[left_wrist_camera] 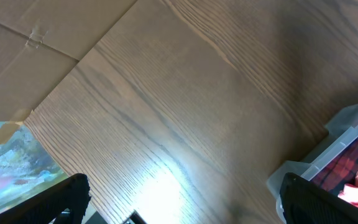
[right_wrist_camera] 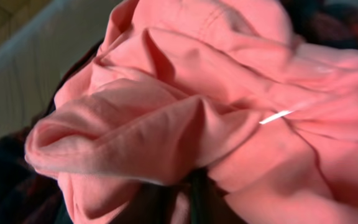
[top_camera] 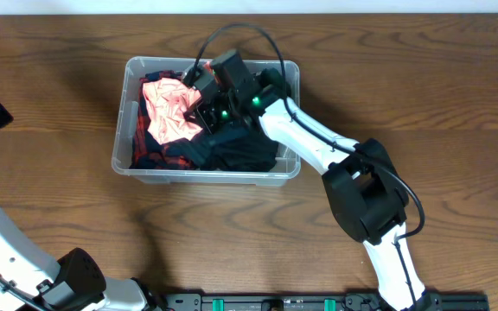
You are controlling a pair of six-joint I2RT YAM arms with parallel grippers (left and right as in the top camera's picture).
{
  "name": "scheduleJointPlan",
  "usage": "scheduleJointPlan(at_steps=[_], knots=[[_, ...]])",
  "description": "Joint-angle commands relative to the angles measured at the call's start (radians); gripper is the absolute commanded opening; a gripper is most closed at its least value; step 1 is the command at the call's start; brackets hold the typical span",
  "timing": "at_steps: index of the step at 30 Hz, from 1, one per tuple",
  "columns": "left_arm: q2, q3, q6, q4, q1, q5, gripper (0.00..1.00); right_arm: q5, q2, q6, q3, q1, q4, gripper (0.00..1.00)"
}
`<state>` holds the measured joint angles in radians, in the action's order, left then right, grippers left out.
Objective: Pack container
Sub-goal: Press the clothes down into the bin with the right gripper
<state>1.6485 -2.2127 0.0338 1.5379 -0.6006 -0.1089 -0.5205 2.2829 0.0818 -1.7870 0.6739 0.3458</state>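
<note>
The container (top_camera: 121, 147), a clear plastic bin with rounded corners, sits on the wooden tabletop (top_camera: 59, 199) close to the far edge, about midway between the left and right edges. It is full of clothes: a crumpled salmon-pink garment (top_camera: 169, 108) lies on top at the left-centre. A red and dark plaid garment (top_camera: 135, 131) is pressed against the left wall, and a dark navy or black garment (top_camera: 240, 151) fills the right half.

The right arm reaches from the near-right side of the tabletop over the container's right wall. Its right end effector (top_camera: 195, 111) is down among the clothes, against the pink garment. From its wrist camera the pink folds fill nearly the whole view, with a dark sliver at the bottom edge. Its jaws are only slightly apart.

The left end effector (left_wrist_camera: 184, 186) hangs near the left edge of the tabletop, well apart from the container. Its two dark fingers (left_wrist_camera: 73, 193) are spread wide over bare wood. In that wrist view a corner of the container shows at the lower right, and a sheet of brown cardboard (left_wrist_camera: 30, 43) lies beyond the tabletop's edge.
</note>
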Motion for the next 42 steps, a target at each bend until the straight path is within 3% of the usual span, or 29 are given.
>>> scheduleJointPlan(at_steps=[1, 8, 15, 21, 25, 31, 35, 42], knots=[[0.001, -0.01, 0.013, 0.002, -0.005, -0.008, 0.98, 0.109, 0.216, 0.08, 0.087, -0.019, 0.117, 0.1], [0.001, -0.01, 0.013, 0.003, -0.005, -0.008, 0.98, 0.097, 0.137, 0.045, 0.037, -0.056, 0.109, 0.16], [0.001, -0.01, 0.013, 0.002, -0.005, -0.008, 0.98, 0.111, -0.092, 0.033, -0.083, -0.082, 0.175, 0.18], [0.001, -0.01, 0.013, 0.002, -0.005, -0.008, 0.98, 0.434, -0.266, -0.006, -0.097, -0.083, 0.202, 0.16], [0.001, -0.01, 0.013, 0.002, -0.005, -0.008, 0.98, 0.531, -0.242, -0.02, -0.07, -0.089, 0.291, 0.14], [0.001, -0.01, 0.013, 0.002, -0.005, -0.008, 0.98, 0.351, -0.063, 0.03, 0.047, -0.074, 0.316, 0.11], [0.001, -0.01, 0.013, 0.002, -0.005, -0.008, 0.98, 0.357, 0.029, 0.029, 0.05, -0.024, 0.325, 0.11], [0.001, -0.01, 0.013, 0.002, -0.005, -0.008, 0.98, 0.517, -0.034, -0.018, -0.061, -0.008, 0.397, 0.12]])
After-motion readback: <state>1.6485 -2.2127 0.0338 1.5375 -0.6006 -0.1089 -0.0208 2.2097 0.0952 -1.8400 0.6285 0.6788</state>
